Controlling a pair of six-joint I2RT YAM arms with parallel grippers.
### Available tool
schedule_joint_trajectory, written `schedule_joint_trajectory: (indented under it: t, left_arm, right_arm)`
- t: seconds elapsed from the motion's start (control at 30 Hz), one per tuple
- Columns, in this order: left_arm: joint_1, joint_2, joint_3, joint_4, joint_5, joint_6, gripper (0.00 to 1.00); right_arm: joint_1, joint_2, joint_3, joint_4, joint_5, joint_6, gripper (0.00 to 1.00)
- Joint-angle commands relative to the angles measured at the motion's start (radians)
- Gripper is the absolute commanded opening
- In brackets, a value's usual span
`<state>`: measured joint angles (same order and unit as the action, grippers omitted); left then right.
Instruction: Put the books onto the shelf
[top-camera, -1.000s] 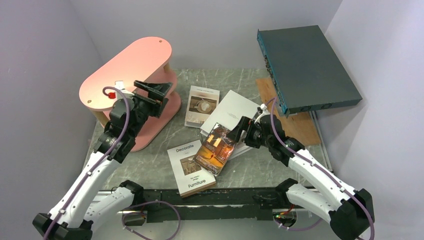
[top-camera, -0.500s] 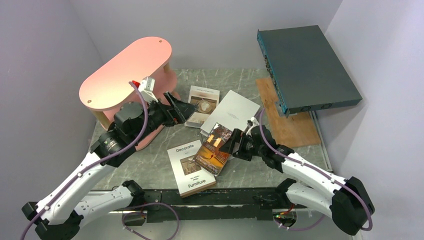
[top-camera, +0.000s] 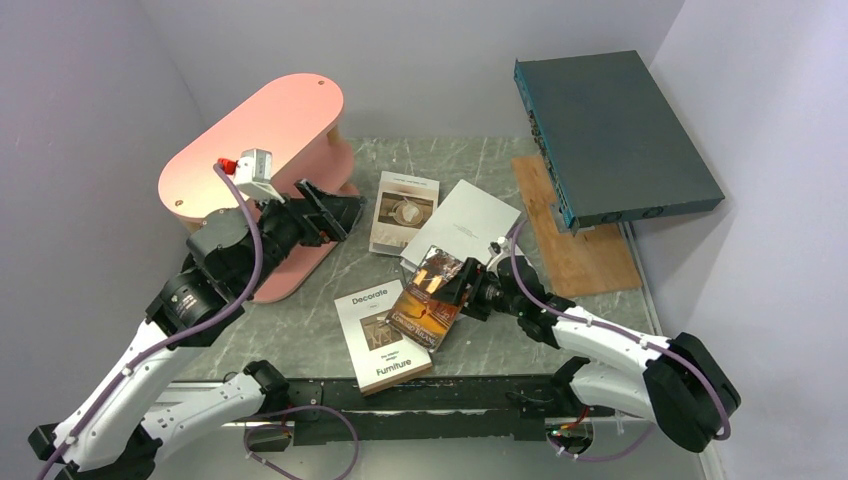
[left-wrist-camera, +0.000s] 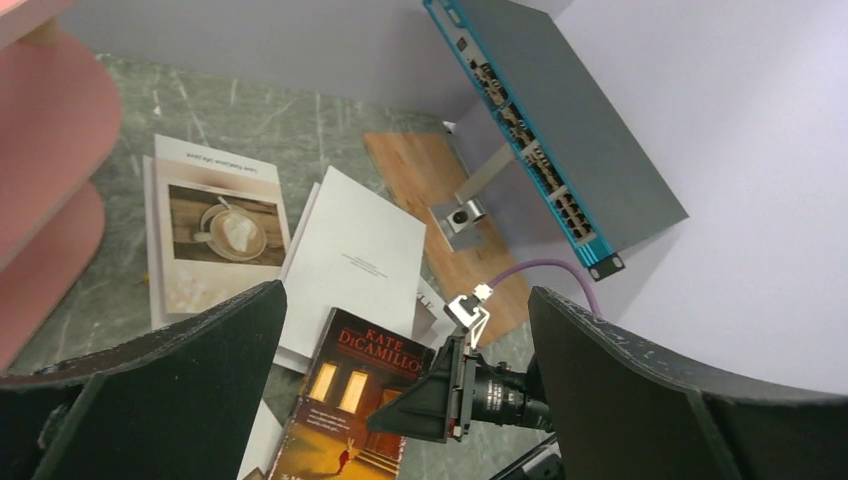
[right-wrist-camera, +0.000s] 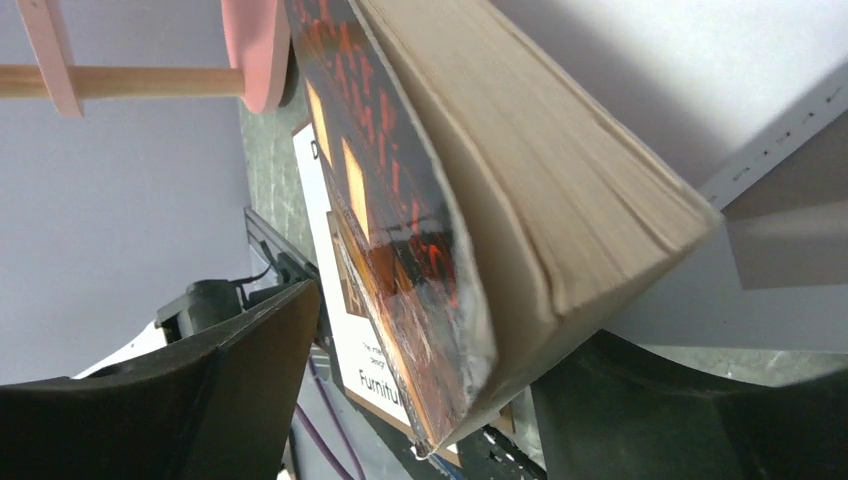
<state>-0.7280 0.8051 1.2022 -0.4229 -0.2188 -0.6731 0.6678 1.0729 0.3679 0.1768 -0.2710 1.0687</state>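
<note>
The books lie on the grey table between my arms. A glossy orange-brown paperback rests tilted on the edge of a white book. My right gripper stands open astride its right page edge; one finger is under the pages, the other clear of the cover. "Decorate Furniture" lies near the front, and a coffee-cup cover book sits beside the salmon-pink shelf. My left gripper hangs open and holds nothing, just right of the shelf.
A large dark teal box leans at the back right over a brown wooden board. Purple-grey walls close in the back and both sides. My right arm's wrist lies low across the table front.
My left arm swung from the shelf out toward the books, then drew back a little. My right gripper slid lower and left onto the orange-brown book's edge, its jaws narrowing.
</note>
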Motion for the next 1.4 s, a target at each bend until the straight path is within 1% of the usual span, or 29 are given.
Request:
schedule_joint_trajectory:
  t: [0.0, 0.1, 0.2, 0.23, 0.27, 0.3, 0.43, 0.5, 0.57, 0.67, 0.73, 0.83, 0.93, 1.03, 1.2, 1.37]
  left_arm:
    - [-0.004, 0.0, 0.027, -0.027, -0.055, 0.044, 0.99]
    - [-0.004, -0.001, 0.022, -0.036, -0.071, 0.046, 1.0]
    - [-0.004, 0.002, 0.035, -0.062, -0.084, 0.067, 0.99]
    - [-0.004, 0.008, 0.053, -0.078, -0.088, 0.08, 0.99]
    - [-0.003, 0.017, 0.073, -0.095, -0.091, 0.094, 1.0]
    - [-0.003, 0.027, 0.098, -0.121, -0.093, 0.113, 0.99]
    - [0.004, 0.095, 0.232, -0.245, -0.037, 0.192, 1.0]
    - [0.011, 0.133, 0.302, -0.304, 0.018, 0.221, 0.99]
    - [0.023, 0.161, 0.36, -0.342, 0.068, 0.244, 0.99]
    - [0.06, 0.181, 0.403, -0.363, 0.151, 0.26, 0.99]
    - [0.1, 0.183, 0.406, -0.36, 0.212, 0.256, 0.99]
    - [0.174, 0.183, 0.398, -0.347, 0.354, 0.253, 0.99]
    - [0.219, 0.188, 0.388, -0.332, 0.482, 0.267, 0.99]
    - [0.235, 0.209, 0.39, -0.338, 0.577, 0.286, 0.99]
    - [0.244, 0.238, 0.367, -0.334, 0.628, 0.309, 0.99]
    - [0.26, 0.248, 0.308, -0.291, 0.697, 0.309, 0.99]
  right_arm:
    - [0.004, 0.026, -0.005, 0.124, 0.006, 0.023, 0.69]
    - [0.004, 0.033, 0.0, 0.122, 0.0, 0.025, 0.5]
    - [0.004, -0.002, 0.016, 0.08, 0.001, 0.007, 0.29]
    - [0.003, -0.018, 0.029, 0.05, -0.001, -0.004, 0.2]
    - [0.003, -0.036, 0.047, 0.012, -0.001, -0.027, 0.09]
    - [0.003, -0.053, 0.075, -0.061, 0.001, -0.054, 0.0]
    - [-0.013, -0.107, 0.232, -0.275, -0.007, -0.224, 0.0]
    - [-0.048, -0.117, 0.308, -0.336, -0.056, -0.308, 0.0]
    - [-0.096, -0.111, 0.381, -0.374, -0.123, -0.38, 0.0]
    - [-0.154, -0.084, 0.484, -0.411, -0.214, -0.478, 0.0]
    - [-0.182, -0.063, 0.545, -0.421, -0.283, -0.543, 0.0]
    - [-0.211, -0.023, 0.624, -0.436, -0.375, -0.611, 0.0]
    - [-0.217, 0.013, 0.68, -0.431, -0.462, -0.638, 0.0]
    - [-0.218, 0.024, 0.687, -0.378, -0.541, -0.621, 0.0]
    - [-0.218, 0.021, 0.655, -0.224, -0.641, -0.548, 0.0]
    - [-0.218, 0.026, 0.65, -0.158, -0.717, -0.527, 0.0]
